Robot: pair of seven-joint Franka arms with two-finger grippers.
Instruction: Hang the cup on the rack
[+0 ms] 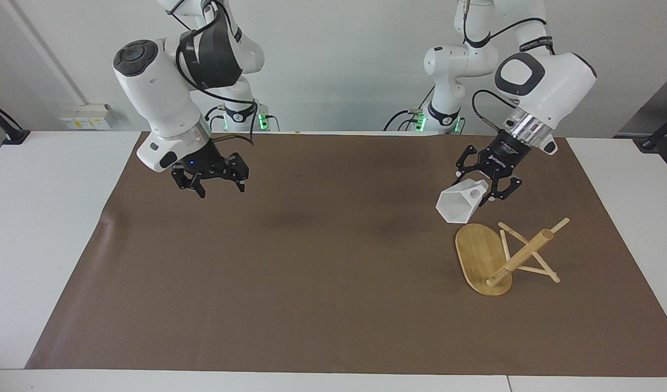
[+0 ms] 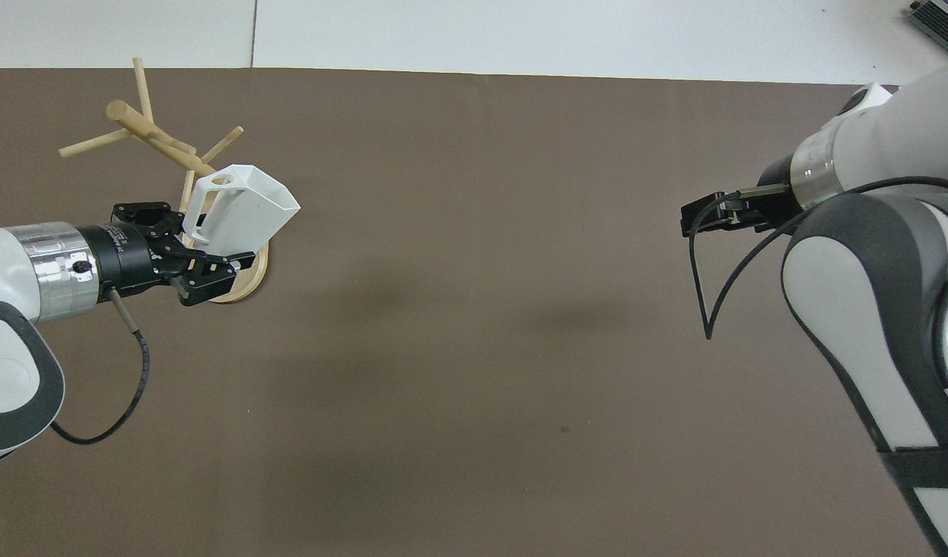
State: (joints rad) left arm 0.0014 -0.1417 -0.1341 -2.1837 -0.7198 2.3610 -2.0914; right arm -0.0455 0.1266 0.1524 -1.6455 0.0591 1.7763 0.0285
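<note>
My left gripper (image 1: 484, 190) (image 2: 210, 247) is shut on the body of the white faceted cup (image 1: 457, 207) (image 2: 245, 207). The cup hangs tilted in the air, its mouth slanting downward, just over the edge of the rack's base that lies nearer the robots. The bamboo rack (image 1: 521, 255) (image 2: 158, 145) stands on its oval base (image 1: 477, 258) (image 2: 253, 280) at the left arm's end of the brown mat, its thin pegs bare. No part of the cup touches a peg. My right gripper (image 1: 216, 185) (image 2: 702, 219) hangs open and holds nothing, over the mat at the right arm's end.
A brown mat (image 1: 322, 283) covers most of the white table (image 1: 44, 218). The right arm's black cable (image 2: 702, 286) loops down below its wrist.
</note>
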